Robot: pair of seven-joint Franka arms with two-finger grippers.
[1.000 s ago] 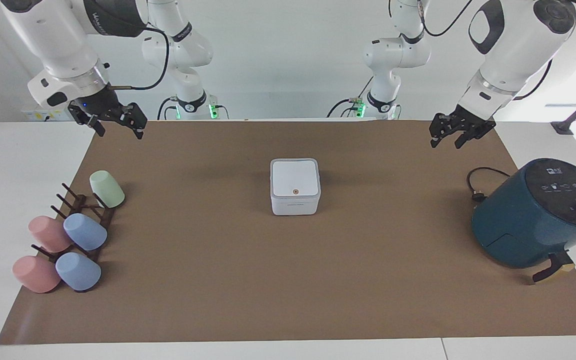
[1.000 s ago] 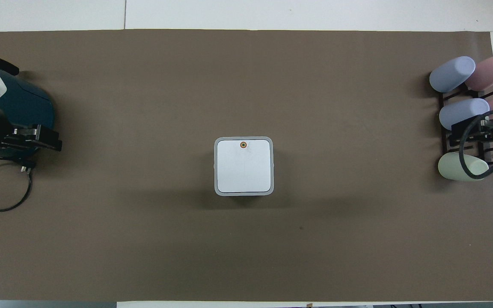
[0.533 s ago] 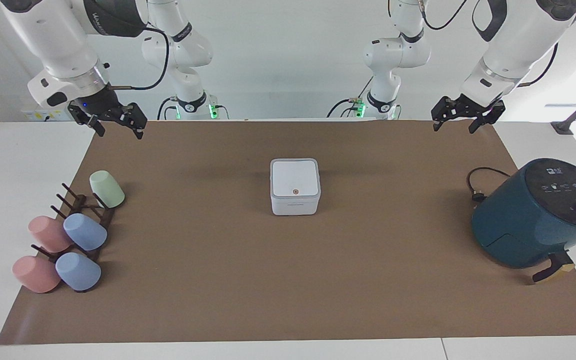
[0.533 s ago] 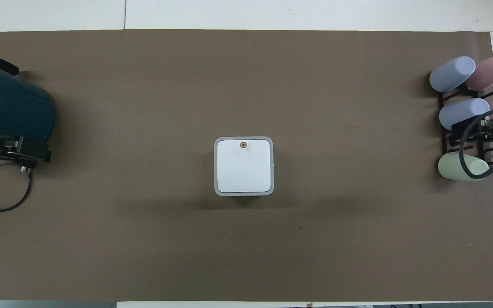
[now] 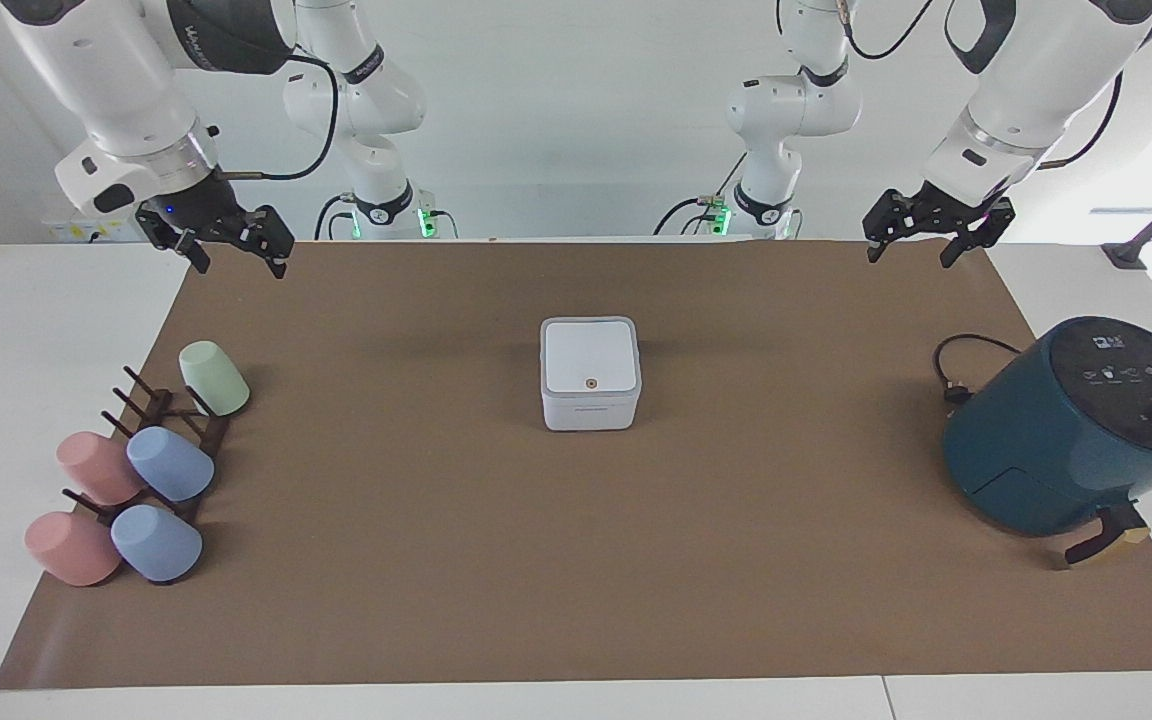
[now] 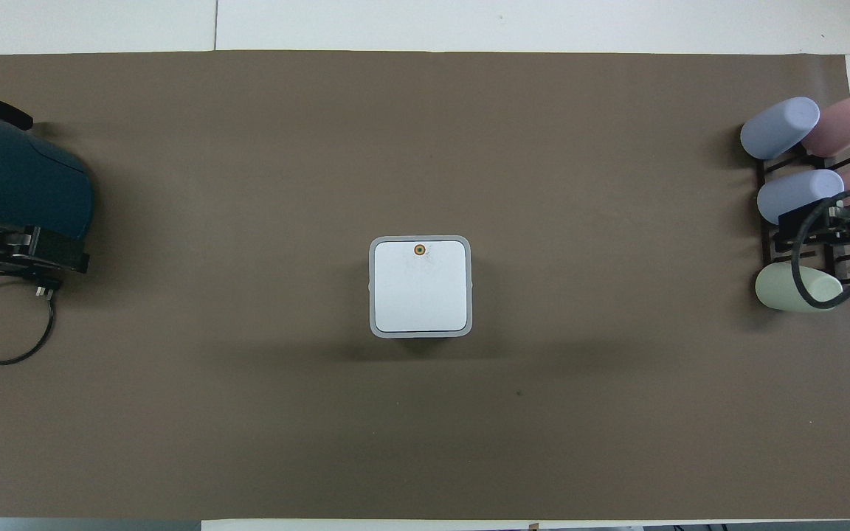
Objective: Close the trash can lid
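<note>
Mid-mat, the trash can (image 5: 590, 388) looks light, its lid (image 5: 589, 358) stiff, already flat; press near its dot; left gripper (image 5: 937, 228) and right gripper (image 5: 219, 240) spread, empty

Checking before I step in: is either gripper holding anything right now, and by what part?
Nothing is held. The left gripper and right gripper both hang open and empty, apart from the trash can.

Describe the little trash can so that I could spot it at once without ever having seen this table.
Find the brown mat covering the table; the trash can stands alone at its middle, between the cup rack and the dark-teal air fryer. It is a small white cube with rounded corners, its flat lid lying shut and marked by one orange-ringed dot.
</note>
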